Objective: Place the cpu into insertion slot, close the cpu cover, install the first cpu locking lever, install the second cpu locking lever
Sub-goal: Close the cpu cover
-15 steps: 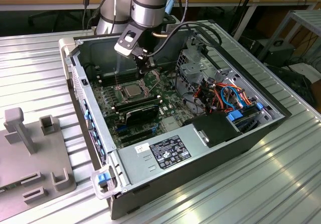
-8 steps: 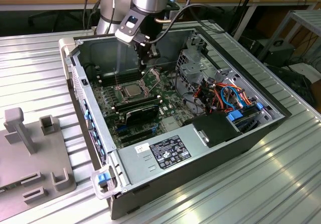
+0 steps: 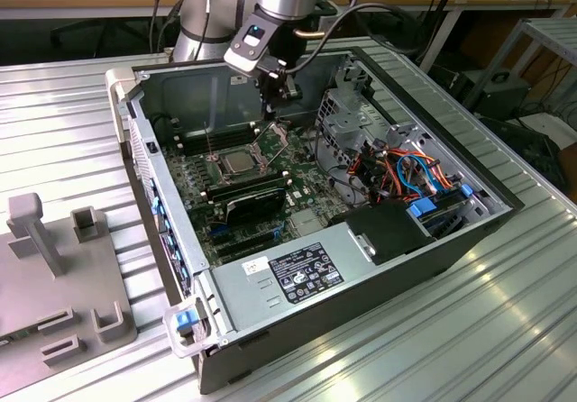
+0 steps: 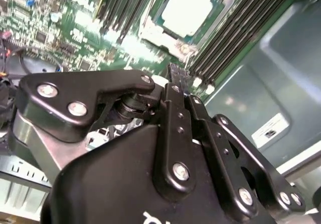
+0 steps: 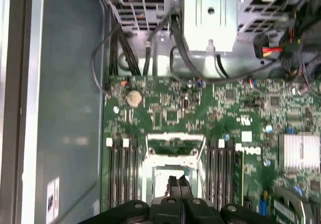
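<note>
The cpu (image 3: 236, 161) lies silver top up in the insertion slot (image 3: 222, 169) on the green board; its bright top (image 4: 188, 8) also shows in the second wrist view. The cpu cover (image 3: 271, 139) stands raised at the socket's far side, and in the first wrist view its silver frame (image 5: 173, 144) has the cpu (image 5: 161, 178) just beyond it. My gripper (image 3: 276, 105) hangs above the raised cover. Its black fingers (image 5: 173, 183) are pressed together with nothing seen between them; in the second wrist view the gripper (image 4: 175, 72) points at the socket's edge.
A thin locking lever (image 3: 209, 145) stands upright beside the socket. Black memory slots (image 5: 123, 171) flank the socket on both sides. The case walls (image 3: 171, 231), a drive cage (image 3: 347, 114), coloured cables (image 3: 410, 172) and the power supply (image 3: 306, 271) surround the board.
</note>
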